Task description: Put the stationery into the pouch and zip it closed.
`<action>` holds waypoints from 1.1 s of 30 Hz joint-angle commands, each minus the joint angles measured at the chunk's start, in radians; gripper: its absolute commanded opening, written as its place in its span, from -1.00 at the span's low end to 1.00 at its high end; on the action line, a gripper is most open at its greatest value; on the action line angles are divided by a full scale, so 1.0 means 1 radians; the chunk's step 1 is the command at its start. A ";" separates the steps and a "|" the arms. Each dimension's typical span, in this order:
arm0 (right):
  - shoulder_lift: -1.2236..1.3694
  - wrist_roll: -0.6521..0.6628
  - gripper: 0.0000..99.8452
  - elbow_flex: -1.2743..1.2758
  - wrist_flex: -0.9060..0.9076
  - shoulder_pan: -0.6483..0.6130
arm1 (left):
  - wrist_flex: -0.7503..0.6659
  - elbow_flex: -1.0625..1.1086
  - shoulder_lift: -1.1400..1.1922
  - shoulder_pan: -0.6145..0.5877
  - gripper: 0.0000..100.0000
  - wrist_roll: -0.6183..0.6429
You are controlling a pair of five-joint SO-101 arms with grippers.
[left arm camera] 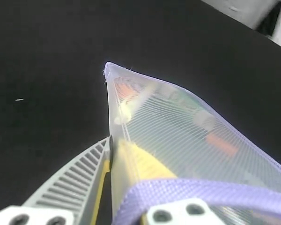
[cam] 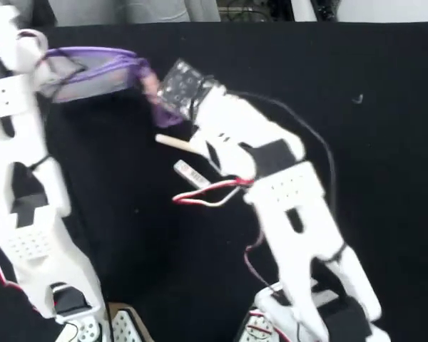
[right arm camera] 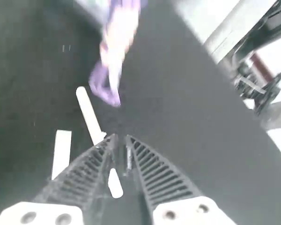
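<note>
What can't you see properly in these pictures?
Inside the pouch: left wrist view, the mesh turns the contents into coloured smudges.
Whether it is zipped: high view, blurred, and the right claw sits at that end.
The small white piece: right wrist view, the claw crowds it; held or lying loose, unclear.
The white strip: high view, too small to tell what it is.

My high camera looks steeply down over the black table, with the arms entering from the frame's lower edge and the pouch at upper left. The left wrist camera sits right against that pouch (mesh nearly on the lens). The right wrist camera sights along the right gripper toward it, farther off.
</note>
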 commanded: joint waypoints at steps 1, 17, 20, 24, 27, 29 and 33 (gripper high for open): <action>0.088 0.026 -0.80 0.054 -0.135 0.031 | -0.071 -0.074 0.025 -0.157 -0.94 0.005; 0.774 0.121 -0.70 -0.381 -0.077 -0.012 | -0.187 -0.067 0.155 -0.326 -0.94 0.005; 0.862 0.121 -0.70 -0.518 0.000 -0.023 | -0.184 -0.074 0.166 -0.326 -0.94 0.005; 0.967 0.121 -0.71 -0.653 0.061 -0.038 | -0.184 -0.070 0.176 -0.326 -0.94 0.005; 1.041 0.121 -0.71 -0.725 0.086 -0.043 | -0.184 -0.074 0.187 -0.326 -0.94 0.005; 1.081 0.121 -0.71 -0.769 0.115 -0.043 | -0.184 -0.074 0.192 -0.323 -0.94 0.005; 1.125 0.160 -0.75 -0.860 0.190 -0.040 | -0.184 -0.071 0.192 -0.318 -0.94 0.006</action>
